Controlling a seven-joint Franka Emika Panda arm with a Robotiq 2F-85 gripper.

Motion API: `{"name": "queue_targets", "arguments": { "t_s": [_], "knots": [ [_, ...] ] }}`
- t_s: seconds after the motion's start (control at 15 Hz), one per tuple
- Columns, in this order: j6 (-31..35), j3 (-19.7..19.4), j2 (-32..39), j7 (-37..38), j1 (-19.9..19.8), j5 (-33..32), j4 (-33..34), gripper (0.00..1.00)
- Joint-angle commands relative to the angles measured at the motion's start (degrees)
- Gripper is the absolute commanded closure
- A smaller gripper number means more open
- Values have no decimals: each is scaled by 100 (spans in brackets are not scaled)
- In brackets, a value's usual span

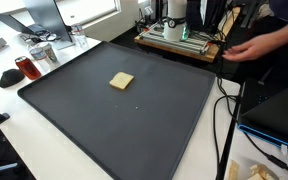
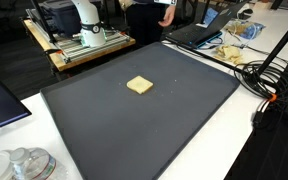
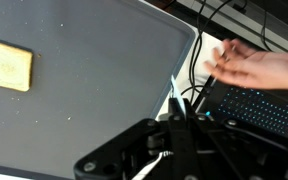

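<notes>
A flat yellow square piece [image 1: 121, 81] lies alone on a large dark mat [image 1: 84, 130] in both exterior views [image 2: 139, 86]. In the wrist view it sits at the far left [image 3: 8, 66] on the mat [image 3: 94, 90]. My gripper [image 3: 176, 108] shows only in the wrist view, as dark fingers pressed together with a thin, pale thing between them. It hangs high over the mat's edge, far from the yellow piece. The arm's white base [image 1: 174, 18] stands on a wooden board behind the mat [image 2: 84, 20].
A person's hand [image 3: 252, 68] reaches over a laptop keyboard [image 3: 259, 112] beside the mat, and also shows in an exterior view [image 1: 249, 47]. Black cables [image 2: 269, 75] run along the mat's side. A red can [image 1: 26, 68] and glassware [image 2: 24, 165] stand on the white table.
</notes>
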Motion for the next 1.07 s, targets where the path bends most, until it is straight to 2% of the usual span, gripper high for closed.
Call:
{"name": "queue_targets", "arguments": {
  "t_s": [0.0, 0.4, 0.6, 0.67, 0.73, 1.0],
  "knots": [
    [-201, -124, -14, -19, -166, -69, 142, 99],
    [-245, -263, -576, 895, -843, -330, 1, 99],
    [-336, -286, -942, 1091, -1246, -872, 51, 99],
    [-351, -331, -1011, 989, -1290, -1001, 95, 99],
    [-169, -325, -707, 919, -1148, -768, 72, 96],
    [-264, -357, -964, 922, -1257, -911, 80, 96]
  ]
}}
